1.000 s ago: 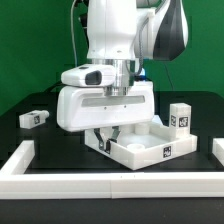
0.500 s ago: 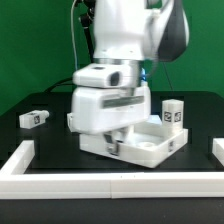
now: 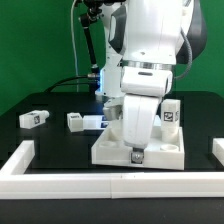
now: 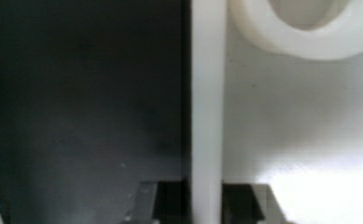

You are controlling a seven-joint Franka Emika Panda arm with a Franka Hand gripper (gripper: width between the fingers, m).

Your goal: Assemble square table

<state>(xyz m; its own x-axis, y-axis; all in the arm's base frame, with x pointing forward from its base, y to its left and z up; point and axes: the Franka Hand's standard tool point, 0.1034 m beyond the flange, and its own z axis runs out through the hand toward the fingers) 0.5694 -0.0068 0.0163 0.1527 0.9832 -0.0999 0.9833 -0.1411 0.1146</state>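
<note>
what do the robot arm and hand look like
The arm is glossy white with bulky rounded segments, dark grey at one upper joint, and a thin silver ring above the wrist. Its hand has a boxy white body and small dark tips. Black cables run behind it. No markings are legible.

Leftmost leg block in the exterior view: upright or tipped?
Tipped: the leg block lies on its long side, wider than tall.
</note>
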